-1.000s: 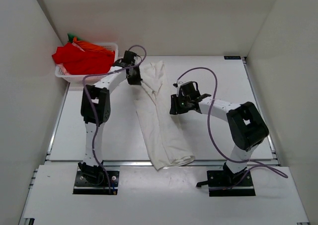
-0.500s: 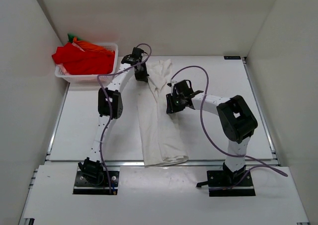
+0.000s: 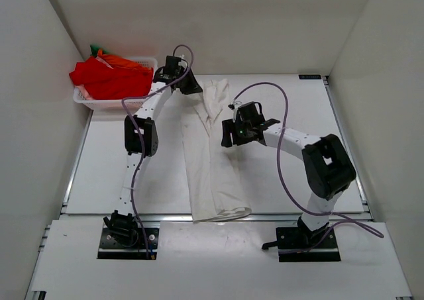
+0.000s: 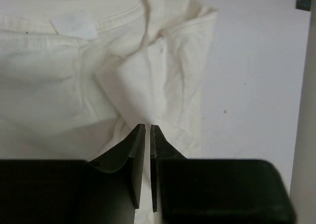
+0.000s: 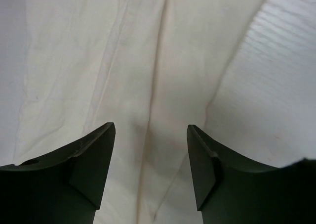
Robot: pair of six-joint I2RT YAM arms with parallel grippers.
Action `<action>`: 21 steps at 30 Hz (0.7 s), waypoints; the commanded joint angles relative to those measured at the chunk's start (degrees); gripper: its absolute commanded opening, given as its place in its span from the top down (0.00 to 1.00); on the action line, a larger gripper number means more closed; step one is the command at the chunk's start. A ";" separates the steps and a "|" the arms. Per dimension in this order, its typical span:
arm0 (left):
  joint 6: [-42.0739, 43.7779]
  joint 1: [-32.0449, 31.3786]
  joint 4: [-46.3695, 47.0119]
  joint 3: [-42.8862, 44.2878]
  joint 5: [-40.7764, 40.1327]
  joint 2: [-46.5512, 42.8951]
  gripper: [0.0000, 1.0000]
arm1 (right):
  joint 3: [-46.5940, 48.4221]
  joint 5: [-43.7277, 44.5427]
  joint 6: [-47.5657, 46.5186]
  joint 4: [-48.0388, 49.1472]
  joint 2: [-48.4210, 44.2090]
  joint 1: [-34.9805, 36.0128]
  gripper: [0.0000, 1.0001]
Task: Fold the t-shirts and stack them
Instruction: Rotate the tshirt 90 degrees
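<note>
The white t-shirt (image 3: 211, 167) lies as a long narrow strip down the middle of the table, collar end at the back. My left gripper (image 3: 191, 87) is at the shirt's back left corner. In the left wrist view its jaws (image 4: 147, 127) are almost together above the white t-shirt (image 4: 148, 70), with the collar and label just beyond. My right gripper (image 3: 226, 133) is open over the shirt's right edge. In the right wrist view its fingers (image 5: 150, 130) stand wide apart above the white cloth (image 5: 123, 61). Red (image 3: 112, 80), orange (image 3: 122, 61) and green (image 3: 95, 49) shirts are piled in the basket.
The white lattice basket (image 3: 106, 104) stands at the back left corner of the table. White walls enclose the table on the left, back and right. The shirt's hem (image 3: 225, 212) reaches the table's near edge. Purple cables loop off both arms.
The white shirt lies in about the same place, still in a long strip. My left gripper moved along its back end. My right gripper stayed over the shirt's edge.
</note>
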 commanded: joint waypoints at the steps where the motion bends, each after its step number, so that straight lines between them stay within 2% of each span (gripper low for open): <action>1: 2.07 -0.03 1.12 1.06 1.37 -13.76 0.78 | -1.13 5.90 1.83 -1.77 -9.01 0.78 0.42; 3: 8.99 -2.40 -9.40 -4.70 -2.92 -21.90 0.75 | -5.16 7.31 5.07 -4.23 -14.44 1.40 0.45; 4: 11.29 -2.93 -11.28 -8.13 -3.90 -24.99 0.73 | -6.31 7.67 5.96 -5.99 -15.51 1.57 0.47; 5: 13.57 -5.38 -12.78 -18.52 -6.52 -31.73 0.72 | -9.19 7.85 7.89 -7.31 -18.13 1.31 0.49; 6: 14.55 -7.49 -10.01 -32.55 -7.68 -40.06 0.71 | -12.27 6.54 9.64 -7.76 -20.86 1.14 0.50; 7: 14.39 -8.03 -7.46 -47.83 -8.82 -44.58 0.69 | -14.04 5.83 10.71 -9.07 -24.28 0.96 0.52; 8: 12.65 -9.95 -2.73 -54.85 -10.40 -53.33 0.69 | -16.93 5.57 12.63 -9.78 -25.44 0.70 0.54; 9: 10.37 -11.02 1.32 -67.28 -10.33 -61.16 0.68 | -19.83 4.95 14.13 -10.48 -29.02 0.09 0.54; 10: 8.17 -11.72 3.79 -77.67 -10.24 -64.80 0.68 | -21.16 4.51 15.01 -11.62 -32.19 0.26 0.54; 12: 6.05 -13.47 4.43 -89.57 -11.11 -76.30 0.65 | -25.81 4.16 17.73 -13.82 -36.24 0.87 0.54; 13: 4.65 -15.23 5.56 -95.99 -11.56 -78.35 0.64 | -27.92 3.46 18.53 -15.22 -38.70 0.35 0.54; 15: 1.58 -17.77 6.71 -103.92 -12.35 -86.08 0.64 | -30.48 3.63 21.77 -15.49 -42.31 2.01 0.54; 17: -1.16 -20.42 7.07 -110.97 -13.13 -90.13 0.58 | -33.20 4.15 24.24 -16.63 -45.39 3.76 0.54; 21: -6.26 -24.64 9.08 -117.48 -13.24 -95.41 0.55 | -38.65 3.89 29.60 -14.36 -47.69 8.24 0.55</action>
